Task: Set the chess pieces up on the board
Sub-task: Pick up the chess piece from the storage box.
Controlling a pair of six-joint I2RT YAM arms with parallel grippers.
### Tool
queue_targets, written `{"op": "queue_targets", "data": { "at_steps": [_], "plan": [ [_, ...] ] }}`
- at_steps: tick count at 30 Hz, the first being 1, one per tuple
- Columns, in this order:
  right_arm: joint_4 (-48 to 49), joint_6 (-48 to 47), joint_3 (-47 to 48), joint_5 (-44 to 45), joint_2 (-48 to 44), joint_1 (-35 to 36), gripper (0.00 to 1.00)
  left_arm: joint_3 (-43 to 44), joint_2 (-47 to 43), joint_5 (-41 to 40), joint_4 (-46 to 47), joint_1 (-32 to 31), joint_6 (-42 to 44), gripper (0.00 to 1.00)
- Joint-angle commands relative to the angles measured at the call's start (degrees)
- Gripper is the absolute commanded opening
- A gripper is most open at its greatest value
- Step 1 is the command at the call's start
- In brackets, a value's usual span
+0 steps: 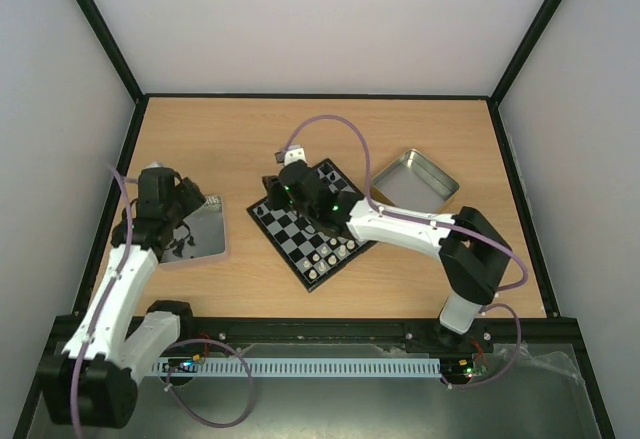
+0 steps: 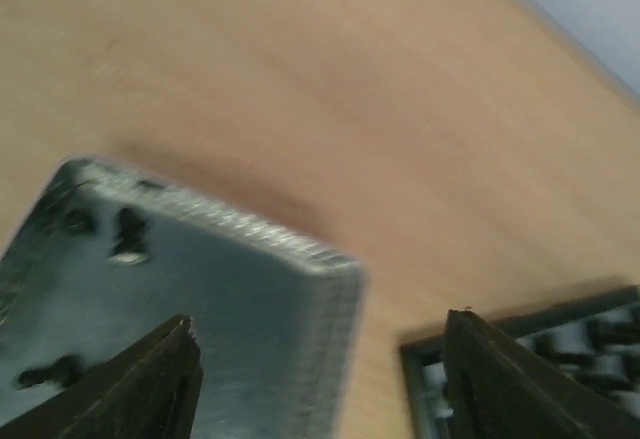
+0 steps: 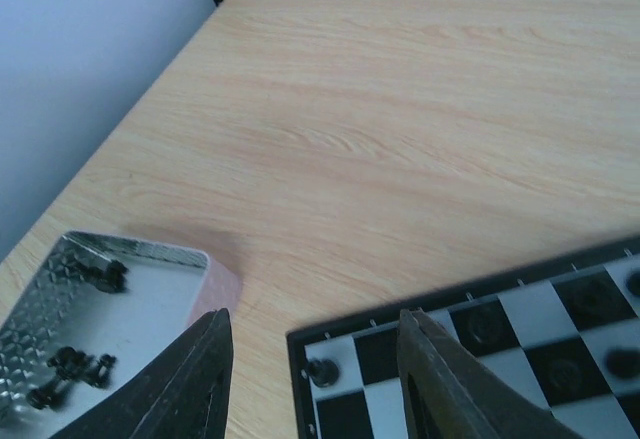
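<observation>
- The right gripper is nearest the lens. Its fingers stand apart and grasp nothing, likely spread to clear the piece below.
- At their 6 o'clock a black chess piece stands on a corner square of the board, free of both fingers.
- From above, the board lies mid-table, turned diamond-wise, probably so each arm reaches one side. Silvery pieces line its 5 o'clock edge, and the right gripper hovers over its 11 o'clock edge.
- At the board's 9 o'clock a metal tin stores the loose black pieces, kept together there for fetching.
- The left gripper hangs above that tin's rim with its fingers released and bare, seemingly lining up a pick.
- A second tin sits at the board's 2 o'clock.
</observation>
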Motion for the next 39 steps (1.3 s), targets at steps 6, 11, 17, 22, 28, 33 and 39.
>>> {"op": "queue_targets", "data": {
  "at_steps": [6,11,17,22,28,33,39],
  "plan": [
    [2.0,6.12,-11.69,-0.68,-6.79,-0.18,0.42,-4.62,16.45,2.51,-0.01,10.91,-0.85,0.5],
    [2.49,5.35,-13.46,-0.8,-7.8,-0.19,0.41,-2.33,26.38,1.73,3.14,13.52,0.51,0.53],
    [4.01,4.2,-15.78,-0.99,-8.82,-0.33,0.41,1.15,32.8,-1.68,4.44,14.59,1.37,0.53],
    [3.7,4.05,-16.06,-0.88,-8.86,-0.65,0.4,1.77,34.99,-0.94,5.73,15.68,1.77,0.48],
    [3.78,4.57,-16.17,-0.26,-9.73,-0.8,0.39,2.39,37.8,2.88,7.5,15.92,0.59,0.4],
    [3.37,4.75,-16.38,0.36,-10.5,-0.76,0.38,2.5,39.3,2.93,8.34,15.98,0.29,0.35],
    [2.54,4.84,-16.2,1.47,-10.98,-0.8,0.38,1.99,39.69,2.75,9.23,15.93,0.25,0.21]
  ]
}}
